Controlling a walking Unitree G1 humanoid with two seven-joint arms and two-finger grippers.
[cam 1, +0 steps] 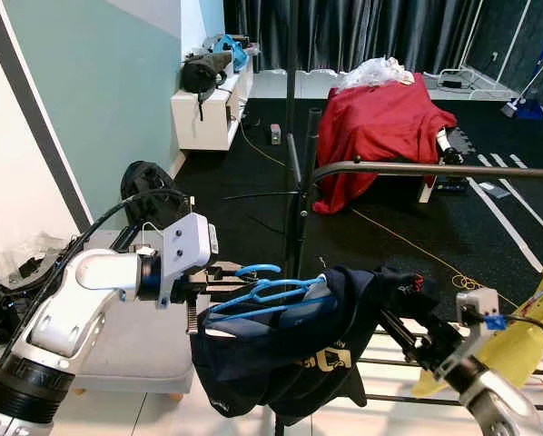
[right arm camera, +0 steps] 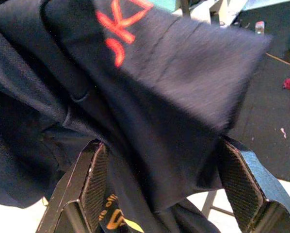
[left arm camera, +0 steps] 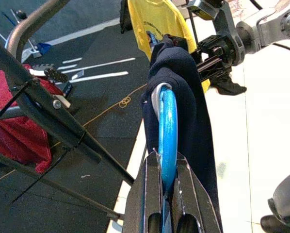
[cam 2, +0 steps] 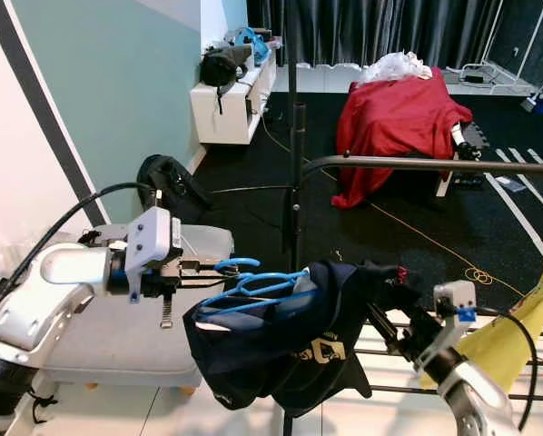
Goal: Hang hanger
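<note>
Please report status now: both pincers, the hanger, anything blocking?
Left pincer shut on blue plastic hanger. Right pincer open around dark navy shirt draped on it. Grey metal rail ahead, above; hook not on it.

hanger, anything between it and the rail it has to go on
Nothing visible blocks it. The blue hanger, carrying a dark shirt and held by the left gripper, sits below the grey rail, with open space between them.

The dark garment (right arm camera: 150,97) bears red lettering, partly seen, seemingly "K"; other prints unreadable.
</note>
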